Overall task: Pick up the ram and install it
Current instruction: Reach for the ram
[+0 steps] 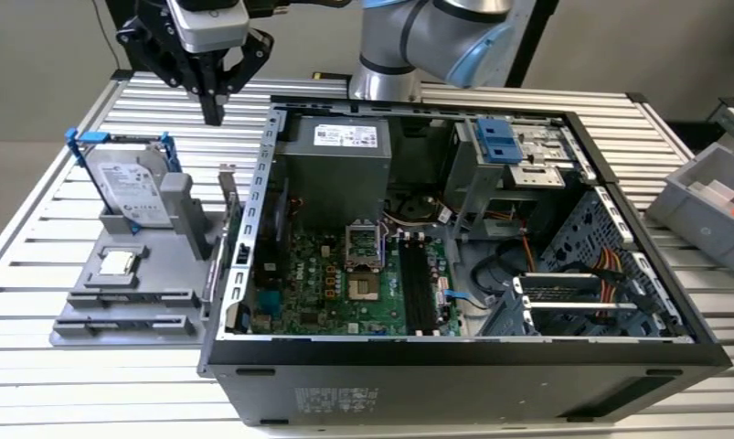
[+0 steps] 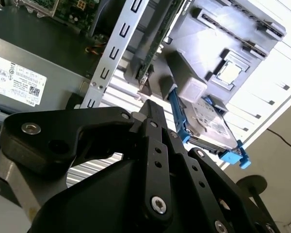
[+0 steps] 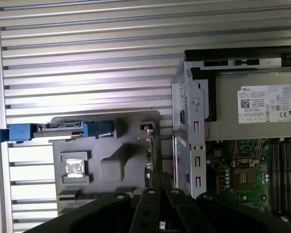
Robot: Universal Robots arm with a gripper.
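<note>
- The gripper [image 1: 212,112] hangs in the air above the gray holder [image 1: 165,274], on the exterior view's left of the computer case [image 1: 464,366].
- Its two fingers are pressed together, with nothing between them.
- The ram [image 1: 230,206] lies in the long slots of the holder, at the holder's front in the exterior view.
- The gripper is higher than the ram and does not touch it.
- The hard drive [image 1: 135,187] stands in the holder too, behind the ram in the exterior view.
</note>
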